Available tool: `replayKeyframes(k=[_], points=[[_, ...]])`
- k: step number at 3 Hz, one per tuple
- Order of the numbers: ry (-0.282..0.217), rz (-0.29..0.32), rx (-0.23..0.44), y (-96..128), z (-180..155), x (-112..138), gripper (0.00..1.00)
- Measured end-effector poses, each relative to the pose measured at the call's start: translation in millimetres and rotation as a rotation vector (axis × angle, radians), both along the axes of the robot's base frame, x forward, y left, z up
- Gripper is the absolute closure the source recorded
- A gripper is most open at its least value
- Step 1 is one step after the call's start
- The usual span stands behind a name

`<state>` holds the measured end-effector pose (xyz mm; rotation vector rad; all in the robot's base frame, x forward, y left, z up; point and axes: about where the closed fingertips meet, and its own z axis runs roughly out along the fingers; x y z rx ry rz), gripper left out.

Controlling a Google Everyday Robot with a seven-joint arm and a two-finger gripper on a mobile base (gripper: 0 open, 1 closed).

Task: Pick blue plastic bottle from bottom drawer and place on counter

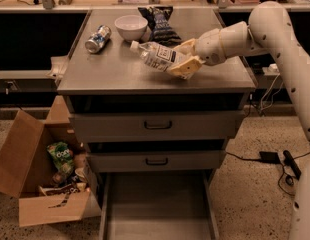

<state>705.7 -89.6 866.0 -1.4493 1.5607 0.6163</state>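
Floor tiles lie nearest, and over them the bottom drawer (157,209) stands pulled out toward the viewer, its flat grey floor and low side walls showing. At 9 o'clock from it a cardboard box (30,184) sits open on the floor, with a green packet (60,156) among the things inside. At 3 o'clock from the drawer a black adapter (270,157) and its cables lie on the floor.

Above the open drawer, two closed drawers (157,125) with dark bar handles make up the cabinet front.

On top is the grey surface (110,69). The blue plastic bottle (157,55) is over its middle, tilted, with its white cap pointing toward 10 o'clock and its base toward 4 o'clock. The hand (184,59) grips the bottle at the base end, one pale finger above it and one below. Whether the bottle's underside touches the surface I cannot tell. The pale arm (265,29) reaches in from 3 o'clock.

Farther back on the surface, at 10 o'clock from the bottle, a can (97,39) lies on its side. A white bowl (131,26) stands at 11 o'clock, and a dark snack bag (160,24) lies just beside the bowl at 12 o'clock.
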Motion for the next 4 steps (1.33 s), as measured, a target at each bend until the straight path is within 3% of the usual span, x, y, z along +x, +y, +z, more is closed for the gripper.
replayKeyframes(k=[3,4], points=[[0.0,0.0,0.0,0.1,0.0,0.0,0.15],[0.0,0.0,0.0,0.1,-0.1,0.0,0.0]])
